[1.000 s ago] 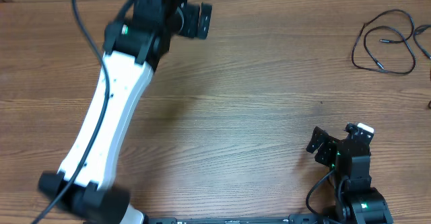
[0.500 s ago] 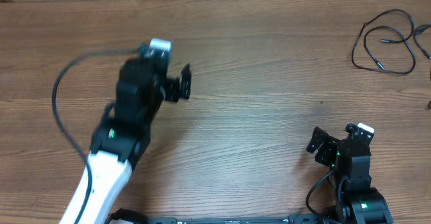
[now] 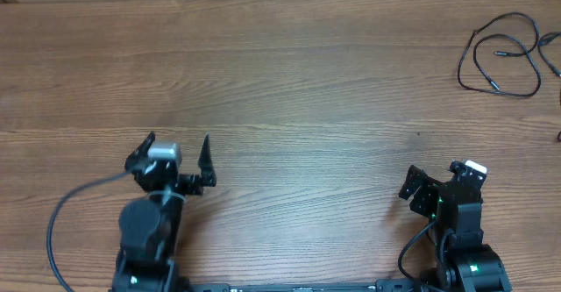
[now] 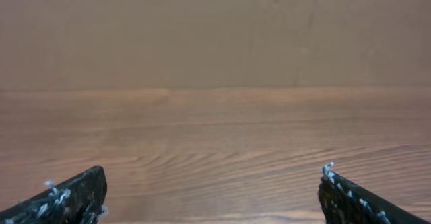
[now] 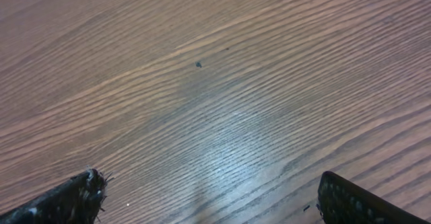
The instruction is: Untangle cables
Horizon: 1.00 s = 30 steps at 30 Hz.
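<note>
The cables [image 3: 501,61] lie as loose black loops on the wooden table's far right, with another strand [image 3: 550,53] running off the right edge. My left gripper [image 3: 175,146] sits near the front left, open and empty, far from the cables. My right gripper [image 3: 436,178] rests near the front right, open, well short of the cables. In the left wrist view the left gripper [image 4: 210,178] has only bare wood and a brown wall between its fingers. The right wrist view shows the right gripper [image 5: 209,183] over bare wood too. No cable appears in either wrist view.
The wooden table [image 3: 307,108] stretches between the two arms. A small dark speck [image 5: 198,64] marks the wood ahead of the right gripper. A dark bit [image 3: 558,136] shows at the right edge.
My left arm has drawn back from its long reach at the table's far side to the front left. The right arm and the cables have stayed where they were.
</note>
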### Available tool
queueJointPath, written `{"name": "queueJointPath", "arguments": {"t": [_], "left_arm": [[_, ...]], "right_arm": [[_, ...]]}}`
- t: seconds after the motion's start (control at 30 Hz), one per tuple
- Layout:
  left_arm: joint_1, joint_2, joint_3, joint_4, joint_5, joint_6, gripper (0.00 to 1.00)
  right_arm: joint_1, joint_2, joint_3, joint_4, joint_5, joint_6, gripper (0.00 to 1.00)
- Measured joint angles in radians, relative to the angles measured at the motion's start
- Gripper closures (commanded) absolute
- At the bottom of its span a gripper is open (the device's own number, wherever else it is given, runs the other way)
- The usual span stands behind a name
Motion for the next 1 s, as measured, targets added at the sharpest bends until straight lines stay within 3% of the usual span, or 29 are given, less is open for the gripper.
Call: {"name": "queueJointPath", "arguments": {"t": [0.27, 0.53, 0.7, 1.0], "left_arm": [[0.045, -0.213, -0.203, 0.042, 0.011, 0.0, 0.0], [0.071, -0.296, -0.219, -0.165, 0.027, 0.112, 0.0], [0.087, -0.308, -0.219, -0.167, 0.033, 0.203, 0.0], [0.099, -0.332, -0.219, -0.166, 0.034, 0.244, 0.0]], "right_arm": [[0.0, 0.0, 0.0, 0.0, 0.0, 0.0, 0.0], [0.0, 0.0, 0.0, 0.0, 0.0, 0.0, 0.0], [0.0, 0.0, 0.0, 0.0, 0.0, 0.0, 0.0], [0.0, 0.0, 0.0, 0.0, 0.0, 0.0, 0.0]]}}
